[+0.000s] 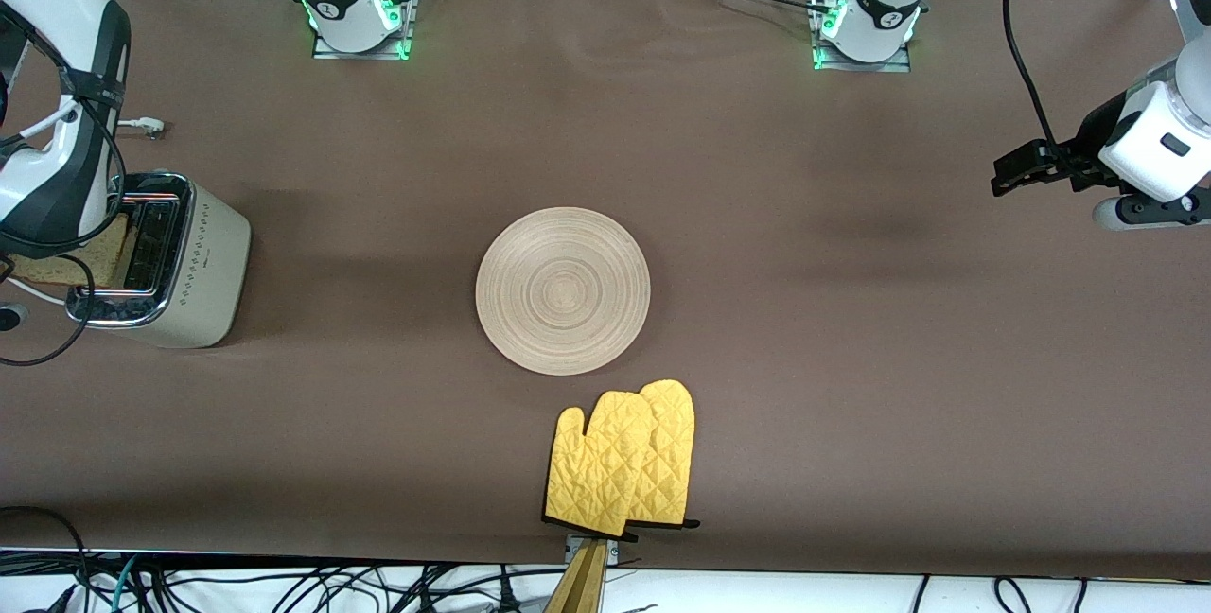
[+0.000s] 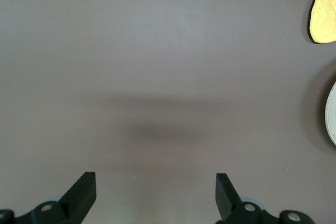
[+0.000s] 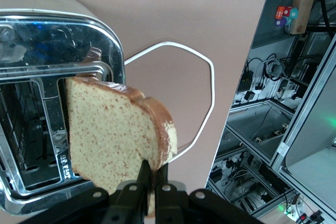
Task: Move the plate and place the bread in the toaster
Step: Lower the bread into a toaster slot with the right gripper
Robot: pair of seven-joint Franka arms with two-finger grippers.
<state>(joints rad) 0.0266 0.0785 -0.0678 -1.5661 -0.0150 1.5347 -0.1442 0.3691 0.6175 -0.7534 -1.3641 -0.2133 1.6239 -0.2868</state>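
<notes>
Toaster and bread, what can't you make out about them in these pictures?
- Front view: the right arm covers most of the bread and the right claw entirely.
- Right wrist view: the bread, pinched in the right claw, hides part of the toaster slots, so its depth inside is unclear.
- Left wrist view: neither shows; just the open left claw and parts of a yellow mitt and a round disc.

1. No words, brand names or numbers can be read anywhere.
2. The toaster has only a row of small diamond marks on its side, plus a tiny dark mark too small to make out.
</notes>
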